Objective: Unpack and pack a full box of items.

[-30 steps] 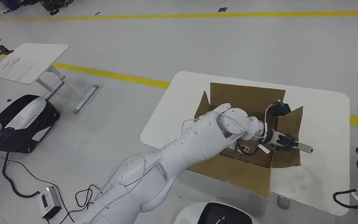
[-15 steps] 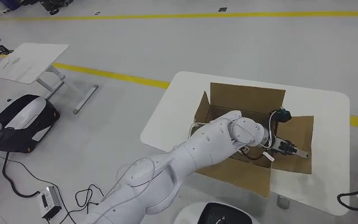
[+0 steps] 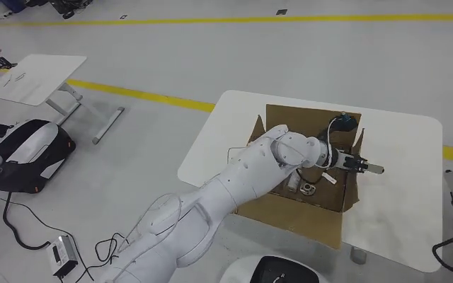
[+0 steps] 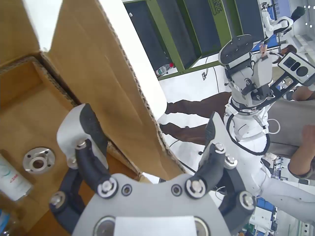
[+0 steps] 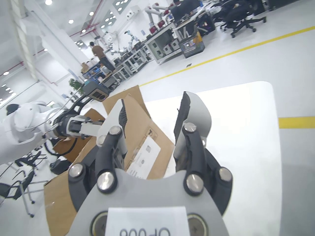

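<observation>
Cardboard box (image 3: 297, 216) sits open on the white surface (image 3: 403, 212), toward its middle. Left end effector (image 4: 149, 119) is at the box's far side wall, released and wide: the raised side flap (image 4: 98, 60) stands between its jaws, one finger (image 4: 86, 124) inside the box and the other outside, not clamped on the card. Contents seen on the box floor near that finger: a metal flange (image 4: 37, 163) lying flat and a white bottle (image 4: 12, 180) on its side just beside it. Right end effector (image 5: 155, 104) hangs off to one side of the box, also released, holding nothing. Handling, judged: the flap is corrugated card, light and stiff across the flutes but it hinges freely at its crease. Pinch it mid-edge, away from the corners, and swing it about the crease, not pull on it, or the light box may slide. The flange looks dense, hard and smooth, and lying flat it offers little. Best hold is probably across the rim. The bottle looks light and apt to roll, so take it across the body.
</observation>
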{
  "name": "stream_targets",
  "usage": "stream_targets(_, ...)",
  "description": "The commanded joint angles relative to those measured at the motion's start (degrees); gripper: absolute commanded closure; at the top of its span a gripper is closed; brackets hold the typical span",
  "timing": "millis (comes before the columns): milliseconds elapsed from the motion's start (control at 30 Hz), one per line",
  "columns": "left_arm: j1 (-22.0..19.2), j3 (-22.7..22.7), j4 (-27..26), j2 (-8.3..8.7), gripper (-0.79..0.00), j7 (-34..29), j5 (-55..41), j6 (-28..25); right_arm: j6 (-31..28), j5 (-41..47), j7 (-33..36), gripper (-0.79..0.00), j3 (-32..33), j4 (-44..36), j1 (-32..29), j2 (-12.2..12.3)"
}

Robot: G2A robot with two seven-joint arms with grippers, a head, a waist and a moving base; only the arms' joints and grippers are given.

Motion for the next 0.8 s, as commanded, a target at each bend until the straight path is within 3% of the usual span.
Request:
stream_targets(0, 1.22, -3.18, -1.76, 1.68, -0.785, -0.65, 2.10, 1.17, -1.56, 3.55, 2.37, -0.785, -0.95, 0.19, 1.03, 0.05)
stream_targets(100, 3.77, -7.69, -5.79, 3.81, -0.785, -1.05, 4.07, 2.52, -1.86, 6.45, 5.43, -0.785, -2.60, 0.27, 2.44, 0.11)
stream_targets(367, 13.05, -19.06, -20.42, 8.49, -0.785, -3.50, 9.11, 7.45, 1.65, 3.14, 12.24, -0.785, -8.68, -2.10, 6.67, 0.21)
stream_targets(533, 17.00, -23.27, -25.70, 10.05, -0.785, -5.48, 10.15, 8.83, 4.88, -2.03, 15.94, -0.785, -12.95, -3.34, 9.38, 0.19)
stream_targets(767, 19.69, -25.69, -30.35, 11.22, -0.785, -5.85, 11.99, 9.51, 11.51, -10.32, 19.65, -0.785, -18.63, -3.62, 13.93, -0.01)
